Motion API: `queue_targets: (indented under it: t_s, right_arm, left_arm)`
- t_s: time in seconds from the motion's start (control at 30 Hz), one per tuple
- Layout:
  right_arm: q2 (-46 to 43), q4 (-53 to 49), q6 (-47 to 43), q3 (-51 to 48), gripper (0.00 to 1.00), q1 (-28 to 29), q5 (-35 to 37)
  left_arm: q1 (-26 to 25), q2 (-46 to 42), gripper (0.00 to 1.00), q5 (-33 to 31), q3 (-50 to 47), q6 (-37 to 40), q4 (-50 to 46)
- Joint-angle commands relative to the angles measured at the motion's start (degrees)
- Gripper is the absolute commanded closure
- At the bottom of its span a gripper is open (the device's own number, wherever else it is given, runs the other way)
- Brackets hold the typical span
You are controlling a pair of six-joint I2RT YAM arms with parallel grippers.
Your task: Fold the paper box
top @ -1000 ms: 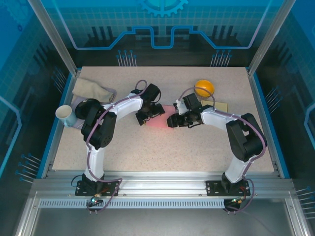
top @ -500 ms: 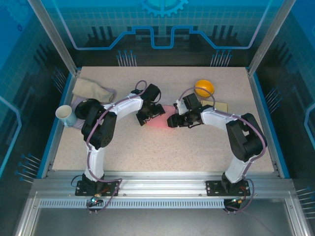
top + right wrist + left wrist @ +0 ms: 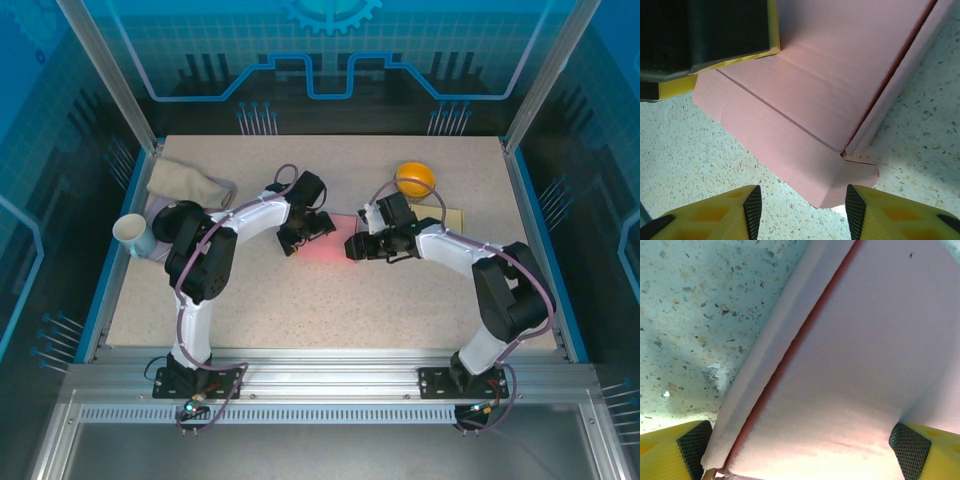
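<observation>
well apart from box (image 3: 335, 240): cup (image 3: 132, 235), cloth (image 3: 185, 184)

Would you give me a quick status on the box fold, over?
Left gripper open, straddling pink paper box edge. Right gripper open over its corner. Orange ball behind, apart.

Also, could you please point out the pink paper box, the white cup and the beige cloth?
pink paper box (image 3: 332, 244), top external view, bare middle panel.
white cup (image 3: 131, 230), top external view, its open top.
beige cloth (image 3: 183, 182), top external view, its middle.
</observation>
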Motion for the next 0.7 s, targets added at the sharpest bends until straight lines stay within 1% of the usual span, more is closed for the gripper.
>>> queue_targets:
  t_s: [0.0,0.13,0.47,0.57,0.67]
  right_arm:
    - [0.81,2.25,2.33,-1.28,0.51,0.43,0.02]
    - [2.59,3.62,2.66,-1.34,0.51,0.7,0.58]
    - [4.57,3.76,1.76,0.36,0.51,1.94,-1.81]
    - [4.59,3.94,1.1,0.54,0.57,2.07,-2.46]
    - [4.77,3.57,0.22,0.76,0.58,2.23,-1.81]
  left_arm:
    - [0.39,3.12,0.04,-2.04,-2.84,0.23,-4.07]
    - [0.55,3.12,0.04,-2.08,-2.9,0.3,-4.15]
    - [0.48,3.19,0.04,-2.34,-2.74,0.4,-4.35]
    - [0.56,3.2,0.04,-2.39,-2.81,0.44,-4.42]
    - [0.56,3.29,0.04,-2.38,-2.76,0.44,-4.43]
